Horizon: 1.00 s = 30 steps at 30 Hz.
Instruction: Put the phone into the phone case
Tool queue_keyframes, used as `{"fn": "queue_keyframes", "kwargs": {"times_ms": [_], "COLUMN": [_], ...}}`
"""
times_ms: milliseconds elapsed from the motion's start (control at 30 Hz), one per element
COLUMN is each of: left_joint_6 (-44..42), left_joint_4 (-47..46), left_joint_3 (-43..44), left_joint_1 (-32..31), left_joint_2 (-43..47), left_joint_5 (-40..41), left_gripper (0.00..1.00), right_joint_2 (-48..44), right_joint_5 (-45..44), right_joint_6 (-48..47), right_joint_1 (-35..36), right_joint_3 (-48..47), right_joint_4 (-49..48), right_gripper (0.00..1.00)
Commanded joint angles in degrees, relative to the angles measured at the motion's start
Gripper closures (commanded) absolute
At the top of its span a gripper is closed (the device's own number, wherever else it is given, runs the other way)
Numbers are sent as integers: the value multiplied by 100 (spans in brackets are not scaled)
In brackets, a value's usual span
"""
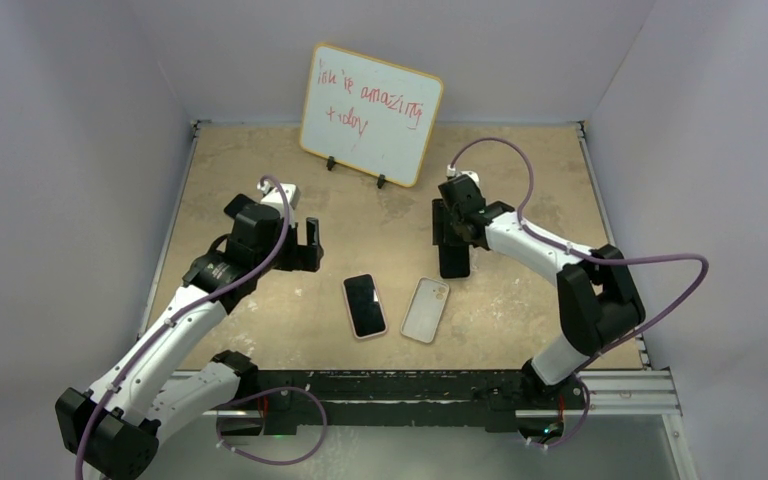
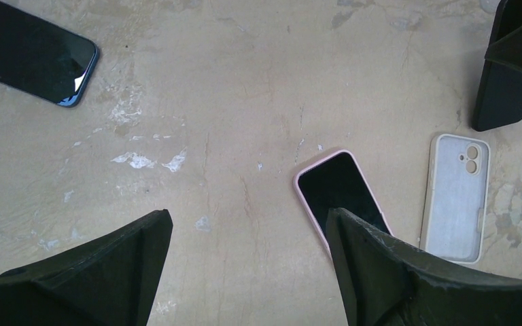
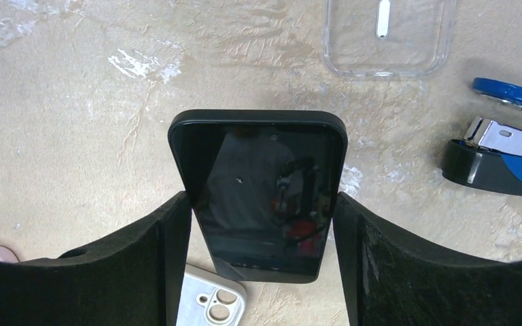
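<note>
My right gripper (image 3: 264, 200) is shut on a black phone (image 3: 258, 170), one finger pressed against each long edge. In the top view the phone (image 1: 453, 262) hangs upright from that gripper (image 1: 452, 225), just above the table. The empty beige phone case (image 1: 426, 309) lies flat in front of it, inside up with its camera cut-outs showing (image 2: 457, 197). One corner of the case (image 3: 211, 302) shows under the held phone. My left gripper (image 1: 305, 245) hovers open over bare table to the left (image 2: 248, 231), holding nothing.
A second phone with a pink rim (image 1: 364, 305) lies screen up beside the beige case. A dark blue phone (image 2: 30, 58) lies further off. A clear case (image 3: 387, 34) and a blue stapler (image 3: 503, 159) lie beyond the held phone. A whiteboard (image 1: 370, 112) stands at the back.
</note>
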<state>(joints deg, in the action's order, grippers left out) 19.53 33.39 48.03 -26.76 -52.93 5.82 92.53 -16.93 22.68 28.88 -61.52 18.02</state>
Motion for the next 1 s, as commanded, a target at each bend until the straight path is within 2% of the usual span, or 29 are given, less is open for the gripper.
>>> {"fn": "queue_keyframes", "kwargs": {"times_ms": [0, 200, 333, 500, 667, 800, 967], "left_joint_6": [92, 71, 150, 727, 1040, 1242, 1436], "left_joint_4": [-236, -322, -556, -1320, -1742, -2045, -2301], "left_joint_3": [-6, -20, -28, -391, -454, -470, -402], "left_joint_1": [5, 5, 0, -77, -455, -783, -1259], "left_joint_2": [4, -9, -230, -633, -1071, -1289, -1633], "left_joint_5": [-159, -317, -1212, -2382, -2497, -2346, -2204], "left_gripper": [13, 13, 17, 23, 26, 27, 28], "right_joint_2": [-197, -107, 119, 460, 559, 506, 380], "right_joint_5": [-188, -155, -202, -26, 179, 328, 537], "right_joint_6": [193, 55, -107, -150, -199, -285, -347], "right_joint_1": [30, 22, 5, -67, -115, -111, -113], "right_joint_3": [142, 323, 289, 272, 471, 601, 857], "right_joint_4": [29, -155, -254, -335, -544, -518, -464], "right_gripper": [65, 66, 67, 65, 53, 32, 19]}}
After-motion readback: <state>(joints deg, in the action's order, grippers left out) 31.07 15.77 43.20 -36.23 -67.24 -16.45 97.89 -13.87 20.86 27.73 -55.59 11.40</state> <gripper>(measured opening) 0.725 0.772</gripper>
